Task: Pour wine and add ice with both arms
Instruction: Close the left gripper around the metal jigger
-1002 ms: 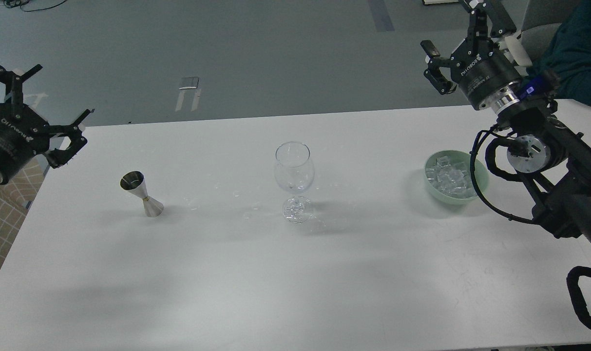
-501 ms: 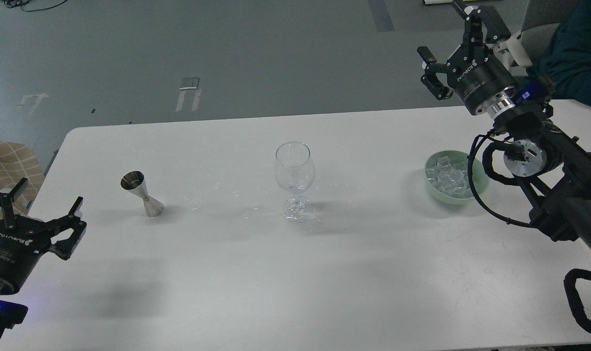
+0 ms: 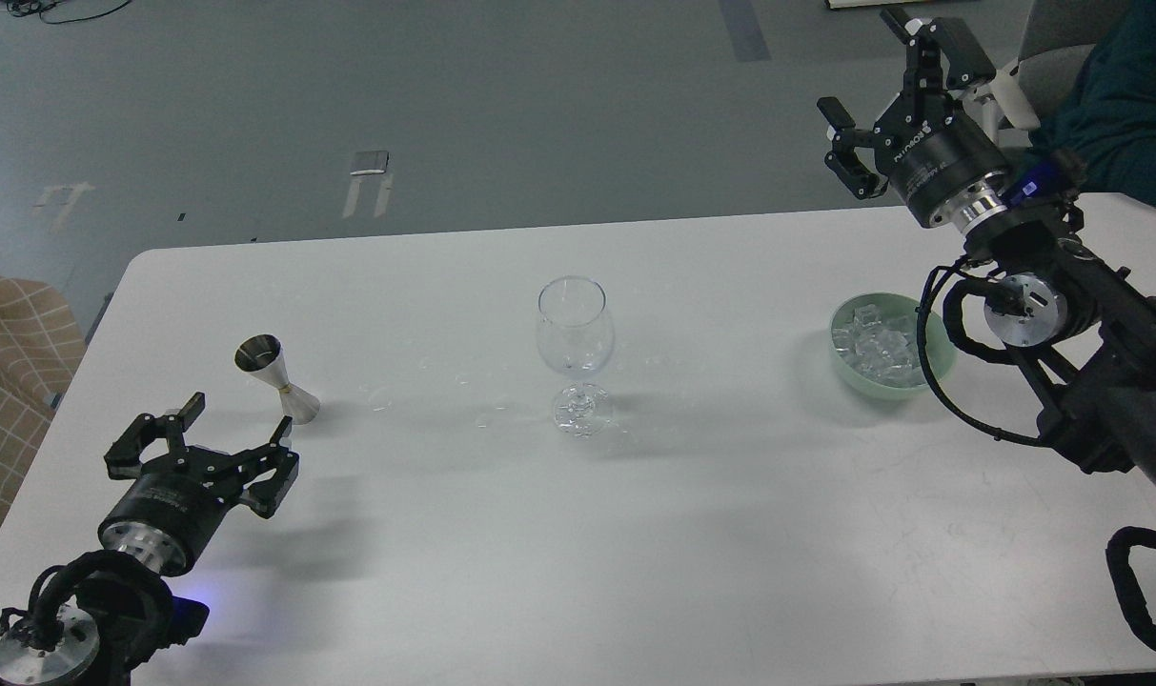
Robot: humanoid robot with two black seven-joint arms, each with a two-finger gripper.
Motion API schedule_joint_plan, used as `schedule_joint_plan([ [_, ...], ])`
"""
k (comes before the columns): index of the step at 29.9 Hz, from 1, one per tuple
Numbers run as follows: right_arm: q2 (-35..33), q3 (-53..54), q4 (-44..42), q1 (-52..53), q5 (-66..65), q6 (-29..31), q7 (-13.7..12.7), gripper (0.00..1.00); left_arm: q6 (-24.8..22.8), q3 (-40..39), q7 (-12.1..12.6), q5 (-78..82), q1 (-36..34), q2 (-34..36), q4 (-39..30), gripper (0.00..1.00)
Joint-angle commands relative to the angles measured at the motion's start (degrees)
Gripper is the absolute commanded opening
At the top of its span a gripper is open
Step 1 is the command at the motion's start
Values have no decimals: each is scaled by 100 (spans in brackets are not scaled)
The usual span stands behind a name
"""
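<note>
A clear stemmed wine glass (image 3: 576, 329) stands upright at the middle of the white table (image 3: 635, 534). A small steel jigger (image 3: 274, 377) stands to its left; any wine in it cannot be seen. A pale green bowl (image 3: 940, 360) at the right holds a heap of clear ice cubes (image 3: 876, 346). My left gripper (image 3: 237, 424) is open, low over the table just in front of the jigger, apart from it. My right gripper (image 3: 873, 71) is open and empty, raised beyond the table's far edge, behind the bowl.
Small wet spots (image 3: 435, 386) lie on the table between jigger and glass. A person in a dark teal top (image 3: 1125, 105) sits at the far right corner. A tan checked seat (image 3: 10, 381) is off the table's left edge.
My left gripper has swung down from high at the left edge and moved right, to just in front of the jigger. My right gripper has barely shifted.
</note>
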Motion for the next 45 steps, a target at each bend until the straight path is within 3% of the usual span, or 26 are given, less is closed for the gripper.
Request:
schedule_joint_plan([
  [1, -5, -3, 12, -21, 1, -17, 0, 100, -26, 157, -1, -1, -219, -5, 373, 91],
  [18, 4, -12, 12, -38, 1, -88, 0, 100, -88, 202, -1, -1, -1283, 144, 1692, 93],
  [45, 21, -29, 12, -82, 1, -88, -8, 100, -255, 219, -41, -1, -1854, 426, 2465, 93],
])
